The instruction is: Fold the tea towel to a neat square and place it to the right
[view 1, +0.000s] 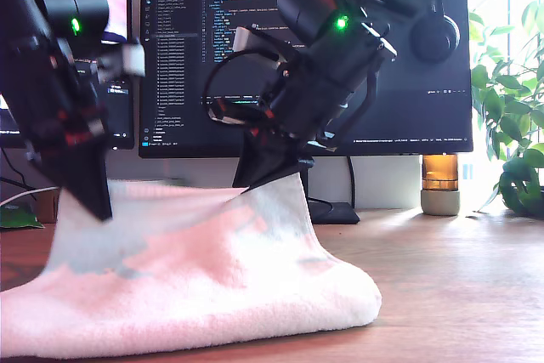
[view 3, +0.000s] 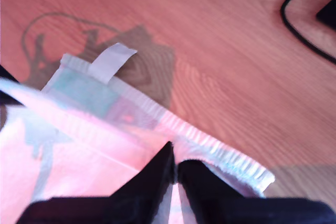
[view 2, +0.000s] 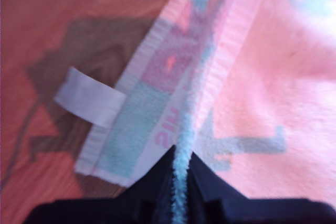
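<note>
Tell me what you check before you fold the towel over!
1. My first gripper pinches the towel edge: ok.
2. My second gripper pinches the hem: ok.
3. Held edge is lifted off the table, the rest lying on it: ok.
4. Loop tag hangs free of the jaws: ok.
5. Cable lies apart from the towel: ok.
6. Towel is already a neat square: not ok.
</note>
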